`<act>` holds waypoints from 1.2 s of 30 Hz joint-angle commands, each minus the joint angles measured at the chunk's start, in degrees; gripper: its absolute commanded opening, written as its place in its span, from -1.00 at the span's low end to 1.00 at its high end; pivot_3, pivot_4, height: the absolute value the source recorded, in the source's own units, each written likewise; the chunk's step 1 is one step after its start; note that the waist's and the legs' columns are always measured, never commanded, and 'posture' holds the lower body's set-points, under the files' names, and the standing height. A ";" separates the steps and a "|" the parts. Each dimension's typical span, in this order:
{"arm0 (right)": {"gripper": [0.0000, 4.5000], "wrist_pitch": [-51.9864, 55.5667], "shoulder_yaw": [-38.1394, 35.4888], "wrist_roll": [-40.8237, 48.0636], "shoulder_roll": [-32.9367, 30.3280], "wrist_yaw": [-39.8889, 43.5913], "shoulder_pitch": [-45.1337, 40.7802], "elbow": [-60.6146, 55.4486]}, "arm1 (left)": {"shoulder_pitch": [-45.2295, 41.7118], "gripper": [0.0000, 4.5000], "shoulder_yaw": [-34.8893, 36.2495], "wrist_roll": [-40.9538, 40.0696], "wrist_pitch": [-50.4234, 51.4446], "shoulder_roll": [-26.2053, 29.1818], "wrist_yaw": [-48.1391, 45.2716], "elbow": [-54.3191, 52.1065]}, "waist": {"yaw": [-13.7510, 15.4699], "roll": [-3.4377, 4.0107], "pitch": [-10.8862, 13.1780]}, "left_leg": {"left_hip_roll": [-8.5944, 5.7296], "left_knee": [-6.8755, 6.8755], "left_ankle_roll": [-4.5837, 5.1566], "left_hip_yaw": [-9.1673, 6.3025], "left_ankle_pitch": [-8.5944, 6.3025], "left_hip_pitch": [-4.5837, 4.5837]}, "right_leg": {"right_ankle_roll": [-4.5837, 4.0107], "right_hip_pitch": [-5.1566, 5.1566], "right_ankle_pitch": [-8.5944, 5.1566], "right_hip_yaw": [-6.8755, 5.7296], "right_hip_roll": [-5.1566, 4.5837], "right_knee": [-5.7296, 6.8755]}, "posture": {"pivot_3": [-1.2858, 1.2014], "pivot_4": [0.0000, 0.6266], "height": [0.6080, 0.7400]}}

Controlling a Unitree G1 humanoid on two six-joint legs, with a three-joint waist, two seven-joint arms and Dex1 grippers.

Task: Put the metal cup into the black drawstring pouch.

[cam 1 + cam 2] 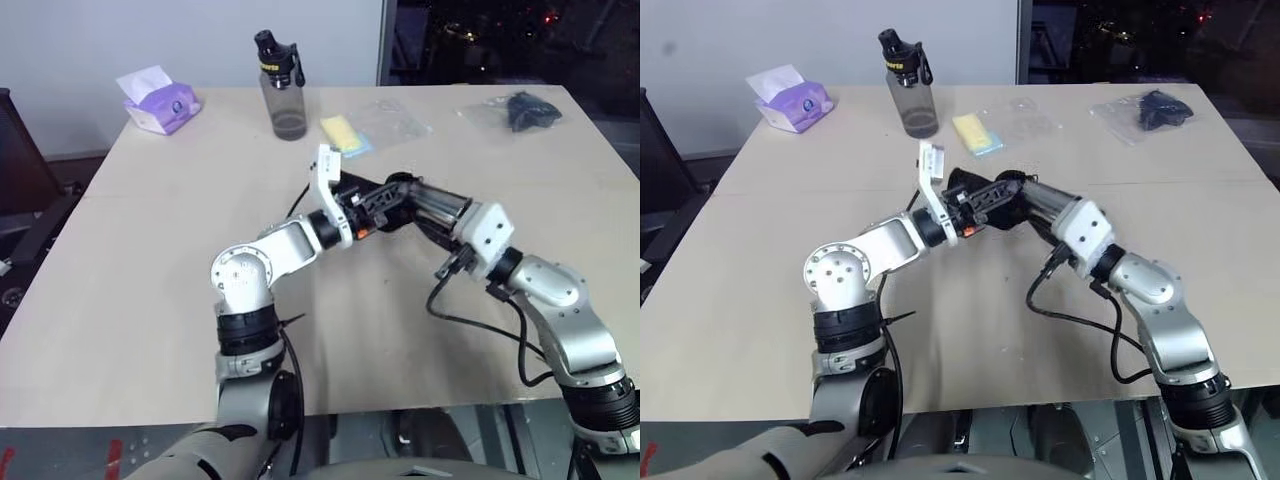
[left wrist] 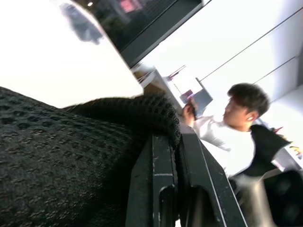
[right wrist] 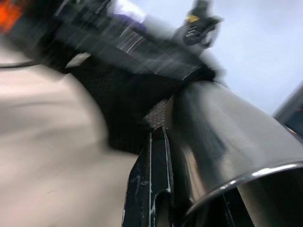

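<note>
Both grippers meet above the middle of the table (image 1: pixel 150 260). My left gripper (image 1: pixel 372 205) is shut on the edge of the black drawstring pouch (image 1: pixel 397 190). In the left wrist view its fingers (image 2: pixel 163 184) pinch the pouch's mesh fabric (image 2: pixel 71 156). My right gripper (image 1: pixel 432 212) is shut on the metal cup (image 1: pixel 442 203), a shiny tapered tumbler lying about level. The cup's narrow end points into the pouch. In the right wrist view the cup (image 3: pixel 227 142) lies beside one finger (image 3: pixel 151 179), with the pouch (image 3: pixel 128 104) at its far end. How deep the cup sits is hidden.
A grey bottle with a black cap (image 1: pixel 282 88) stands at the back. A purple tissue pack (image 1: pixel 160 105) lies back left, a yellow item in a clear bag (image 1: pixel 350 132) behind the grippers, a dark item in clear plastic (image 1: pixel 520 110) back right. A person (image 2: pixel 232 127) sits beyond the table.
</note>
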 commanded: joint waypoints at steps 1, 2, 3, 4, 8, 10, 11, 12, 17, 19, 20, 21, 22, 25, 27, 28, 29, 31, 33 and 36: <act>-0.98 -3.11 0.99 -2.61 -1.66 0.83 -0.82 -1.17 | -0.81 -1.00 0.21 -3.81 0.44 -0.16 0.37 -0.81 | 0.01 -0.01 0.00 | 0.00 0.00 0.00 0.00 0.00 0.00 | 0.00 0.00 0.00 0.00 0.00 0.00 | 0.03 -0.52 1.00; -0.98 -4.14 1.99 -4.34 -2.75 1.45 -1.33 -0.99 | -0.61 -1.00 -0.05 -4.47 0.68 -0.04 0.41 -0.99 | 0.02 0.00 0.00 | 0.00 0.00 0.00 0.00 0.00 0.00 | 0.02 0.00 0.01 0.00 0.00 -0.01 | 0.03 -0.52 1.00; -0.98 -5.39 3.07 -6.17 -3.89 2.12 -1.81 -0.69 | -0.36 -1.00 -0.47 -4.79 0.77 0.09 0.40 -1.26 | 0.01 0.00 0.00 | 0.00 0.00 0.00 0.00 0.00 0.00 | 0.02 0.00 0.01 0.00 0.00 0.00 | 0.03 -0.52 1.00; -0.98 -6.37 3.88 -7.75 -4.70 2.43 -2.23 -0.35 | -0.18 -1.00 -0.80 -5.03 0.77 0.22 0.52 -1.35 | 0.01 -0.01 0.00 | 0.00 0.00 0.00 0.00 0.00 0.00 | 0.01 0.00 0.00 0.00 0.00 0.00 | 0.03 -0.52 1.00; -0.98 -9.36 5.26 -11.86 -6.03 2.06 -3.54 0.89 | -0.09 -1.00 -0.97 -6.10 0.68 0.54 1.15 -0.85 | 0.00 -0.01 0.01 | 0.00 0.00 0.00 -0.01 0.00 0.01 | -0.01 0.00 -0.02 -0.01 0.00 0.00 | 0.03 -0.52 1.00; -0.98 -7.70 3.16 -9.37 -3.25 -0.02 -2.85 0.71 | -0.25 -1.00 -0.68 -6.47 0.41 0.96 1.27 -0.24 | 0.03 -0.02 0.01 | 0.00 0.00 -0.01 -0.02 0.00 0.01 | -0.01 0.00 -0.01 -0.01 0.00 0.00 | 0.03 -0.52 1.00; -0.98 -7.54 2.62 -9.10 -2.99 -0.23 -2.69 0.67 | -0.29 -1.00 -0.51 -6.71 0.34 1.20 1.38 0.12 | 0.01 -0.02 0.01 | 0.00 0.00 -0.01 -0.03 0.00 0.01 | -0.01 0.00 0.00 -0.01 0.01 0.00 | 0.03 -0.52 1.00; -0.98 -8.16 2.53 -9.52 -3.29 0.14 -2.72 0.87 | -0.37 -1.00 -0.29 -6.96 0.31 1.36 1.51 0.65 | 0.05 -0.02 0.01 | 0.00 0.00 -0.01 -0.02 0.00 0.01 | -0.01 0.00 0.00 -0.01 0.01 0.00 | 0.03 -0.52 1.00; -0.98 -15.77 6.92 -18.24 -7.81 2.03 -4.80 2.34 | -0.35 -1.00 -1.27 -7.33 1.43 2.41 0.77 2.91 | 0.10 -0.02 0.01 | -0.02 0.00 -0.01 -0.01 0.00 0.00 | -0.04 0.00 -0.02 -0.01 -0.01 -0.01 | 0.03 -0.52 1.00; -0.98 -17.69 7.88 -20.16 -7.58 1.32 -5.62 3.77 | -0.44 -1.00 -1.30 -8.16 1.53 2.19 0.61 3.60 | 0.06 -0.02 0.01 | -0.02 0.00 -0.01 -0.01 0.00 0.00 | -0.05 0.00 -0.03 -0.01 -0.01 -0.01 | 0.03 -0.52 1.00; -0.98 -18.59 8.24 -21.05 -7.37 0.83 -6.16 4.74 | -0.44 -1.00 -1.25 -8.83 1.70 2.08 0.41 3.79 | -0.04 -0.03 0.01 | -0.02 0.00 -0.01 -0.01 0.00 0.01 | -0.06 0.00 -0.04 -0.01 -0.01 -0.01 | 0.03 -0.52 1.00; -0.98 -19.34 8.43 -21.64 -7.18 0.51 -6.52 5.60 | -0.40 -1.00 -1.25 -9.37 1.79 1.99 0.27 3.88 | -0.05 -0.03 0.01 | -0.01 0.00 -0.01 -0.01 0.00 0.02 | -0.06 0.00 -0.04 -0.01 0.00 -0.01 | 0.03 -0.52 1.00; -0.98 -19.68 8.25 -21.41 -6.59 0.09 -6.61 6.36 | -0.28 -1.00 -1.35 -9.85 1.89 2.06 0.08 3.81 | -0.03 -0.03 0.02 | 0.00 0.00 -0.01 -0.01 0.01 0.02 | -0.05 0.00 -0.03 -0.01 0.00 -0.01 | 0.03 -0.52 1.00; -0.98 -15.34 4.47 -13.43 -0.47 -1.78 -5.06 7.59 | 0.35 -1.00 -1.60 -11.49 2.22 2.49 -0.40 3.32 | 0.01 -0.04 0.03 | 0.00 -0.01 -0.01 -0.03 0.01 0.01 | -0.05 0.00 -0.02 -0.01 0.00 -0.01 | 0.03 -0.52 1.00; -0.98 -12.84 2.67 -7.50 3.03 -1.35 -4.29 7.37 | 0.76 -1.00 -1.54 -13.18 2.82 2.74 -0.66 3.28 | 0.04 -0.05 0.03 | 0.00 -0.03 -0.01 -0.04 0.01 0.01 | -0.03 0.00 -0.01 -0.01 0.00 -0.01 | 0.03 -0.52 1.00; -0.98 -10.70 1.54 -4.09 5.16 -1.79 -4.01 6.85 | 0.97 -1.00 -1.61 -13.74 3.06 2.89 -0.69 3.16 | 0.04 -0.05 0.03 | 0.00 -0.03 -0.02 -0.04 0.01 0.00 | -0.04 0.00 -0.01 -0.01 -0.01 -0.02 | 0.03 -0.52 1.00; -0.98 -7.00 -0.19 1.80 8.58 -2.63 -3.77 5.64 | 1.29 -1.00 -1.78 -14.26 3.17 3.09 -0.57 2.91 | 0.03 -0.05 0.04 | 0.00 -0.03 -0.01 -0.04 0.01 0.00 | -0.03 0.00 -0.01 -0.01 -0.01 -0.01 | 0.03 -0.52 1.00; -0.98 -0.92 -3.57 12.77 14.84 -4.83 -3.21 3.03 | 1.86 -1.00 -2.14 -15.12 3.16 3.49 -0.27 2.44 | -0.02 -0.05 0.04 | 0.01 -0.03 -0.01 -0.05 0.01 0.01 | -0.05 0.00 -0.01 -0.01 -0.01 -0.01 | 0.03 -0.52 1.00; -0.98 2.73 -5.44 17.55 17.46 -6.22 -2.82 1.49 | 2.13 -1.00 -2.39 -15.91 2.98 3.81 0.03 2.30 | 0.02 -0.04 0.04 | 0.02 -0.03 -0.01 -0.09 0.01 0.01 | -0.05 0.00 -0.01 -0.03 -0.01 0.02 | 0.03 -0.52 1.00; -0.98 6.55 -8.11 25.05 20.78 -7.81 -2.21 0.11 | 2.68 -1.00 -2.69 -17.69 2.93 4.41 0.60 1.85 | 0.08 -0.03 0.04 | 0.01 -0.03 -0.01 -0.08 0.00 0.00 | -0.08 0.00 -0.02 -0.04 -0.02 0.01 | 0.03 -0.52 1.00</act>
